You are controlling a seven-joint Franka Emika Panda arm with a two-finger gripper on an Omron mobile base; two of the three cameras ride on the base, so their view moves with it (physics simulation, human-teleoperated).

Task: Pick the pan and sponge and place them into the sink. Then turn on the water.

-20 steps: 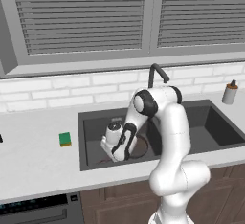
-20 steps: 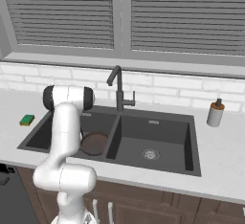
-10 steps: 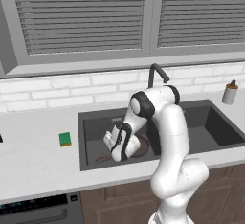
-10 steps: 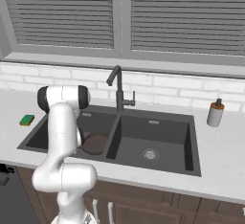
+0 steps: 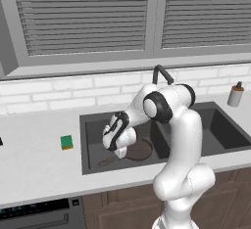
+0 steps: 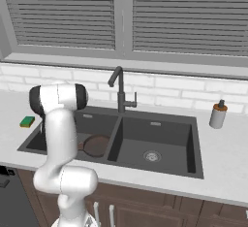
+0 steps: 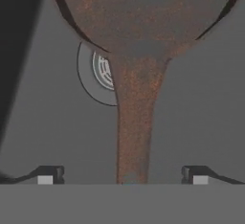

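Note:
The rusty brown pan [image 5: 140,150] [image 6: 96,145] lies flat on the floor of the left basin of the dark grey sink [image 5: 89,125] [image 6: 160,124]. In the hand view the pan's handle [image 7: 136,122] runs down over a silver drain [image 7: 95,72] and passes between my fingertips. My gripper [image 5: 120,149] [image 7: 122,177] hangs over the handle in that basin, open, with both tips well clear of it. The green sponge [image 5: 66,142] [image 6: 27,121] sits on the counter left of the sink. No water runs from the dark gooseneck faucet [image 5: 162,74] [image 6: 118,88].
A brown-capped soap bottle [image 5: 236,94] [image 6: 218,114] stands on the counter right of the sink. The right basin holds only its drain [image 6: 152,156]. A white brick backsplash and a shuttered window run behind the counter. An oven front [image 5: 34,216] is at lower left.
The hand has shifted only slightly above the left basin. The pan stays on the basin floor and the sponge has not moved.

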